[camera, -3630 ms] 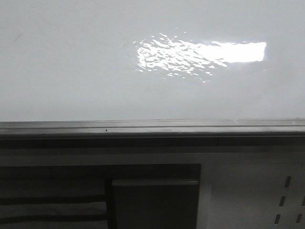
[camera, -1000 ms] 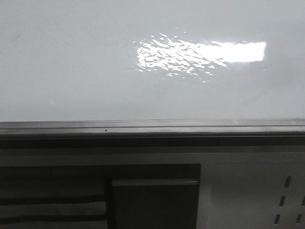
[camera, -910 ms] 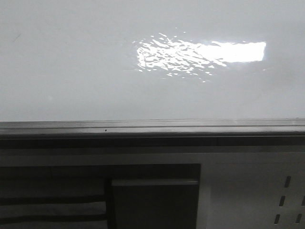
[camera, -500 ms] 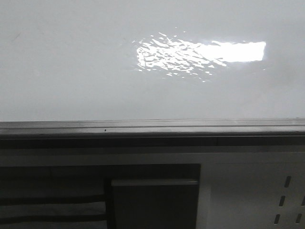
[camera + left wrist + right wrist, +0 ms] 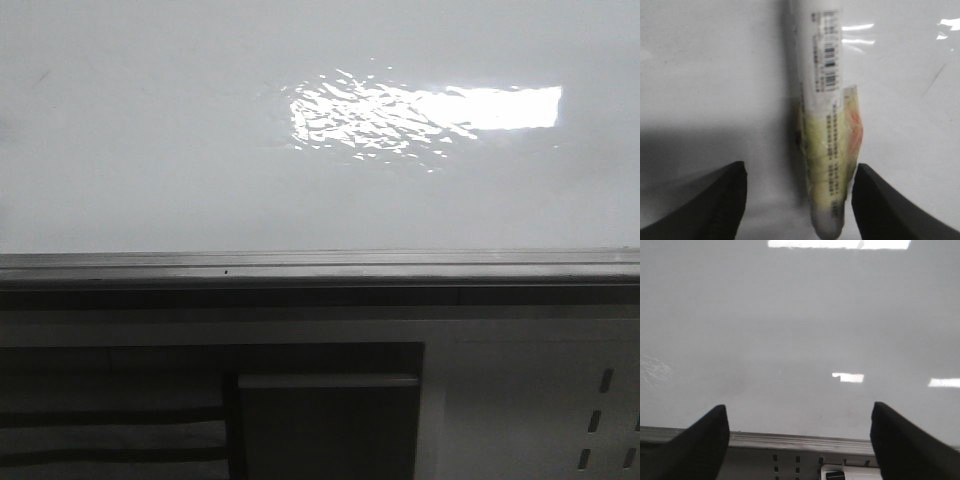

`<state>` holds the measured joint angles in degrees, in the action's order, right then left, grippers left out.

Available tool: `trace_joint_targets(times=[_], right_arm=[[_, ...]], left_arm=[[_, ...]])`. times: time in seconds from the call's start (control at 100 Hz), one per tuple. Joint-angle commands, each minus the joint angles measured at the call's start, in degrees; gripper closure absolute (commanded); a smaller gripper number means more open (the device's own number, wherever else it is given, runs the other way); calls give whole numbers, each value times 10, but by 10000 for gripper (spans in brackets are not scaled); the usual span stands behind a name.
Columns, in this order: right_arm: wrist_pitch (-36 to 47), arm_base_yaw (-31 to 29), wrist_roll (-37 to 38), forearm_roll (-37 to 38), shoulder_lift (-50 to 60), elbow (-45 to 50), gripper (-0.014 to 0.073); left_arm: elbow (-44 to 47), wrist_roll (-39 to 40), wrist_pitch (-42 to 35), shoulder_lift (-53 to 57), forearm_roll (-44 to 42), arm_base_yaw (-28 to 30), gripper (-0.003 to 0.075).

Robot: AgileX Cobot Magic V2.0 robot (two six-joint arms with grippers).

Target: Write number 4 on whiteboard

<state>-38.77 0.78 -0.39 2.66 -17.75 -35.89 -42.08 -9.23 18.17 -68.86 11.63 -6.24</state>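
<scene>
The whiteboard (image 5: 200, 180) fills the upper front view, glossy white with a bright rectangular glare (image 5: 430, 110) and a grey metal edge strip (image 5: 320, 262). No number 4 shows on it, and neither gripper shows in the front view. In the left wrist view a white marker (image 5: 820, 100) with a barcode and a yellowish label lies on the whiteboard (image 5: 700, 75). My left gripper (image 5: 800, 167) is open around it, the marker nearer one finger and not clamped. My right gripper (image 5: 800, 407) is open and empty over the whiteboard (image 5: 790, 315), near its edge strip (image 5: 790, 441).
Below the board stands a grey cabinet panel with slots (image 5: 520, 400) and a dark recess holding a grey block (image 5: 325, 425). A thin dark stroke (image 5: 932, 82) marks the board beyond the marker. A white object (image 5: 845, 474) sits below the edge strip.
The front view has shifted by a few pixels to the right; a faint shadow has appeared at the board's left edge.
</scene>
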Motion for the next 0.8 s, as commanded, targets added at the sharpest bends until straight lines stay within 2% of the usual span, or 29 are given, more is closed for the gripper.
trace_joint_targets(times=[0.0, 0.21, 0.42, 0.64, 0.73, 0.79], right_arm=[[48, -3, -1, 1, -10, -20, 68], [48, -3, -1, 1, -10, -20, 68], [44, -3, -1, -10, -11, -22, 68], [-42, -3, -21, -72, -48, -77, 68], [-76, -3, -94, -138, -73, -106, 68], [-93, -3, -160, -201, -92, -122, 72]], left_arm=[[-18, 0, -42, -4, 8, -3, 363], [-23, 0, -40, -3, 13, -3, 601], [-24, 0, -33, 12, 15, -5, 738], [-26, -8, -8, 57, 0, -45, 741], [-47, -8, 37, 67, -16, -69, 741], [-69, -8, 95, 67, -23, -87, 741]])
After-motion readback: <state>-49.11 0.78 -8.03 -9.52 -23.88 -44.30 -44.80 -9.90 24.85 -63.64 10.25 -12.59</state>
